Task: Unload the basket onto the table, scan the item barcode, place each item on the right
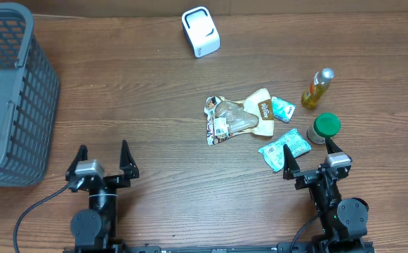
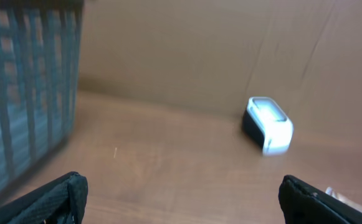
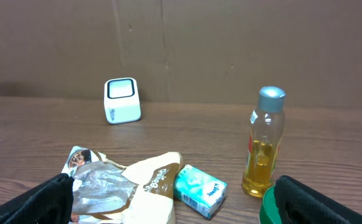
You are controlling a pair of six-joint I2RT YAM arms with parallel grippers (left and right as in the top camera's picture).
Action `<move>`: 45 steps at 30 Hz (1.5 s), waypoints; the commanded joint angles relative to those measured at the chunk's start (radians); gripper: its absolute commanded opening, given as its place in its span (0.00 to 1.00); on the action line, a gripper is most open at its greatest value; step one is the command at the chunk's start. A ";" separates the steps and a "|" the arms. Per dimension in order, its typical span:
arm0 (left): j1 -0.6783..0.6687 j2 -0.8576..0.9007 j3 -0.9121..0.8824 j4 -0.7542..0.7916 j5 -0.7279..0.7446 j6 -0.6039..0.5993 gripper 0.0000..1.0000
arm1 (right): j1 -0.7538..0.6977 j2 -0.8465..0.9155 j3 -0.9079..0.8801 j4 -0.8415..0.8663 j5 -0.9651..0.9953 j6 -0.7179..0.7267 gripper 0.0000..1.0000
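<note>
Surface: a brown wooden surface (image 1: 154, 105) is seen, and a brown cardboard wall (image 3: 230, 43) is stood behind it.
Basket: a grey basket (image 1: 7, 91) is set at the left edge of the surface.
Left hand: the left hand (image 1: 103, 151) is held wide open near the front edge. Nothing is held or touched by it.
Right hand: the right hand (image 1: 309, 151) is held wide open too. Nothing is gripped. A big teal packet (image 1: 285, 148) is laid well below the hand; it is not touched.
Snack bag: the snack bag (image 1: 235, 118) is laid flat in the middle of the surface, nearer the right hand.
Long side: the bag's long side is run from left to right, with the right end turned a little toward the wall.
Scanner: the white scanner (image 1: 201, 31) is stood far back, well apart from the bag.
Other things: a small teal packet (image 1: 282, 109) is laid at the bag's right end. A yellow bottle (image 1: 317, 88) is stood upright, and a green-lidded jar (image 1: 324, 127) is set near it.
</note>
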 commanded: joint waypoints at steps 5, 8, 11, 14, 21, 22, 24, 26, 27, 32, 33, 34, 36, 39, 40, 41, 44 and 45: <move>0.005 -0.008 -0.004 -0.124 0.037 0.126 1.00 | -0.005 -0.008 -0.011 0.006 0.009 -0.007 1.00; 0.005 -0.008 -0.004 -0.126 0.038 0.161 1.00 | -0.005 -0.008 -0.011 0.006 0.009 -0.007 1.00; 0.005 -0.008 -0.004 -0.124 0.045 0.158 1.00 | -0.005 -0.008 -0.011 0.006 0.009 -0.007 1.00; 0.005 -0.008 -0.004 -0.124 0.045 0.158 0.99 | -0.005 -0.008 -0.011 0.006 0.009 -0.007 1.00; 0.005 -0.008 -0.004 -0.124 0.045 0.158 1.00 | -0.005 -0.008 -0.011 0.006 0.009 -0.007 1.00; 0.005 -0.008 -0.004 -0.125 0.045 0.158 1.00 | -0.005 -0.008 -0.011 0.006 0.009 -0.007 1.00; 0.005 -0.008 -0.004 -0.124 0.045 0.158 1.00 | -0.005 -0.008 -0.011 0.006 0.009 -0.007 1.00; 0.005 -0.008 -0.004 -0.124 0.045 0.158 1.00 | -0.005 -0.008 -0.011 0.006 0.009 -0.007 1.00; 0.005 -0.008 -0.004 -0.124 0.044 0.158 1.00 | -0.005 -0.008 -0.011 0.006 0.009 -0.007 1.00; 0.005 -0.008 -0.004 -0.124 0.045 0.158 1.00 | -0.005 -0.008 -0.011 0.006 0.009 -0.007 1.00; 0.005 -0.008 -0.004 -0.124 0.045 0.158 1.00 | -0.005 -0.008 -0.011 0.006 0.009 -0.008 1.00; 0.005 -0.008 -0.004 -0.124 0.045 0.158 1.00 | -0.005 -0.008 -0.011 0.006 0.009 -0.007 1.00; 0.005 -0.008 -0.004 -0.124 0.045 0.158 1.00 | -0.005 -0.008 -0.011 0.006 0.009 -0.007 1.00; 0.005 -0.008 -0.004 -0.125 0.045 0.158 0.99 | -0.005 -0.008 -0.011 0.006 0.009 -0.007 1.00; 0.005 -0.008 -0.004 -0.124 0.045 0.158 1.00 | -0.005 -0.008 -0.011 0.006 0.009 -0.007 1.00; 0.005 -0.008 -0.004 -0.124 0.045 0.158 1.00 | -0.005 -0.008 -0.011 0.006 0.009 -0.007 1.00; 0.005 -0.008 -0.004 -0.124 0.045 0.158 0.99 | -0.005 -0.008 -0.011 0.006 0.009 -0.007 1.00; 0.005 -0.008 -0.004 -0.124 0.045 0.158 0.99 | -0.005 -0.008 -0.011 0.006 0.009 -0.007 1.00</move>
